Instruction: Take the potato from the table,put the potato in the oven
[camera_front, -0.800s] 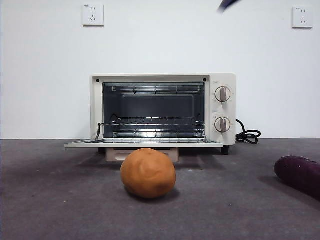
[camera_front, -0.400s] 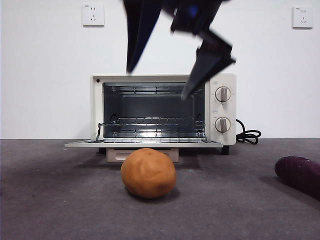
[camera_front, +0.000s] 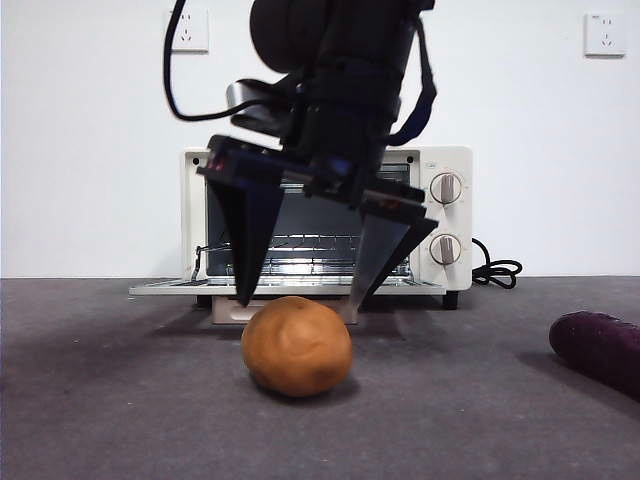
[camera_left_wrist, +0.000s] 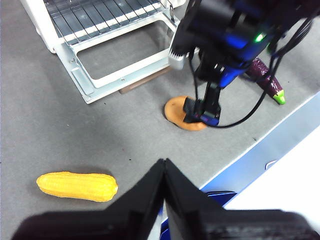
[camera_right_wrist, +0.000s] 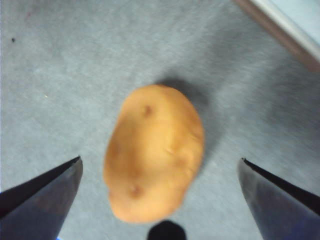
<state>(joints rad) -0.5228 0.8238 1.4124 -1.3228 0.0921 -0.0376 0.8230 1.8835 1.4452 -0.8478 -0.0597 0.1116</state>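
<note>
The orange-brown potato (camera_front: 296, 346) lies on the dark grey table (camera_front: 120, 400) in front of the oven (camera_front: 325, 220), whose door is folded down flat. My right gripper (camera_front: 298, 300) hangs open just above the potato, one jaw tip to each side of it and neither touching. Its wrist view looks straight down on the potato (camera_right_wrist: 155, 150), with the right gripper (camera_right_wrist: 160, 165) spread wide around it. My left gripper (camera_left_wrist: 165, 165) is shut and holds nothing, back near the table's front edge; from there the potato (camera_left_wrist: 179, 111) shows partly hidden behind the right arm.
A dark purple vegetable (camera_front: 600, 350) lies at the right of the table and shows again as the purple vegetable (camera_left_wrist: 265, 80) with a green tip. A yellow corn cob (camera_left_wrist: 77, 186) lies on the table near my left gripper. The oven's black cord (camera_front: 497, 270) trails at its right.
My right arm has come down from the top of the front view, and its open jaws now hang just over the potato. The potato has not moved.
</note>
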